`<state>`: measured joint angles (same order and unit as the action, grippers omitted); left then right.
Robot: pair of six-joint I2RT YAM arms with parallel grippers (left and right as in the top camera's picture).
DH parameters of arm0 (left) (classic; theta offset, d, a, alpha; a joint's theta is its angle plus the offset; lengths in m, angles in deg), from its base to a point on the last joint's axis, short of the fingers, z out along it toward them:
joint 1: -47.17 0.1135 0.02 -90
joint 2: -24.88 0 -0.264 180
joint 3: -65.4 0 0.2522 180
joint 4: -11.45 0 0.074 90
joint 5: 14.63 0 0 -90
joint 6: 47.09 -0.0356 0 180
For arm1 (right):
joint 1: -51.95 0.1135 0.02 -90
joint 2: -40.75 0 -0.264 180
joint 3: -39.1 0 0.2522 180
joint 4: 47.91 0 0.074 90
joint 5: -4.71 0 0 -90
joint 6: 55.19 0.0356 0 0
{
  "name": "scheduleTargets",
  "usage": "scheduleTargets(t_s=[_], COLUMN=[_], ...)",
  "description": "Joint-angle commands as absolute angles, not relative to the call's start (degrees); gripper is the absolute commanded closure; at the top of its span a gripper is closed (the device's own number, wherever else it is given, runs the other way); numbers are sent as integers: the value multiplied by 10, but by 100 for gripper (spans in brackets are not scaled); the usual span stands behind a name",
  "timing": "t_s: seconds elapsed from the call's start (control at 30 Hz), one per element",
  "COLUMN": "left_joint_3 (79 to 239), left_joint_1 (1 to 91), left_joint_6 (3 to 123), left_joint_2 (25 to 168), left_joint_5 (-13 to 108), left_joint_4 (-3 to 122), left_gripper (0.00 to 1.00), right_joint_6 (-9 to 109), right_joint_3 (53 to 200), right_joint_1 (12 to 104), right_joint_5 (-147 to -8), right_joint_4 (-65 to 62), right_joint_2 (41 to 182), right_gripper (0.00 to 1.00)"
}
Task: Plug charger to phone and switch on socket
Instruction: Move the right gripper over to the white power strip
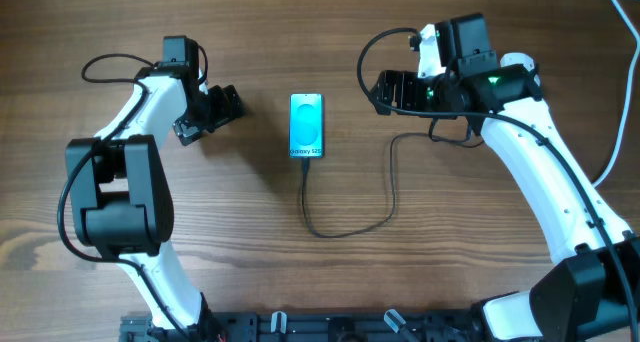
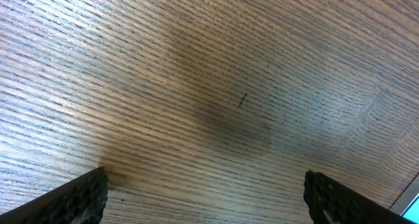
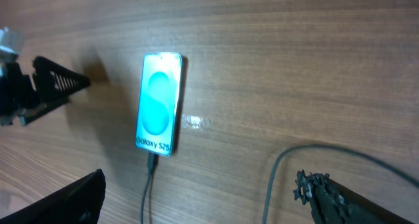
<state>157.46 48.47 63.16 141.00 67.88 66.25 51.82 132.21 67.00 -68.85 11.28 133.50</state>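
Note:
The phone (image 1: 307,125) lies flat at the table's middle with its cyan screen lit; it also shows in the right wrist view (image 3: 159,103). The charger, a thin black cable (image 1: 330,232), has its connector tip (image 3: 152,162) at the phone's bottom edge, seemingly plugged in. It loops down and runs right under the right arm. The socket is mostly hidden under the right wrist; one white end with a red mark (image 1: 429,42) shows. My left gripper (image 1: 215,112) is open and empty, left of the phone. My right gripper (image 1: 385,92) is open and empty, right of the phone.
A thick white cord (image 1: 625,92) runs down the table's far right edge. The left wrist view shows bare wood between its fingers (image 2: 206,198) and a cyan sliver of the phone (image 2: 412,212). The cable (image 3: 275,178) passes near the right fingers (image 3: 203,204).

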Motion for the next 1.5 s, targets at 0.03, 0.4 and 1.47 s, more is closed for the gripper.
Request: scheduleTargets(t_s=[0.03, 0.4, 1.47], left_joint_3=[1568, 1568, 1568], left_joint_1=[486, 486, 486], left_joint_6=[628, 628, 628], left_joint_2=[1400, 1400, 1400], left_joint_5=[684, 684, 684], left_joint_4=[661, 661, 659], left_gripper=[0, 0, 0], right_joint_6=[568, 588, 588], right_joint_3=[1320, 1587, 1732], right_joint_1=[667, 644, 350], right_joint_5=[-661, -851, -950], right_joint_4=[110, 309, 438], right_joint_2=[1342, 1341, 1570], right_gripper=[0, 0, 0])
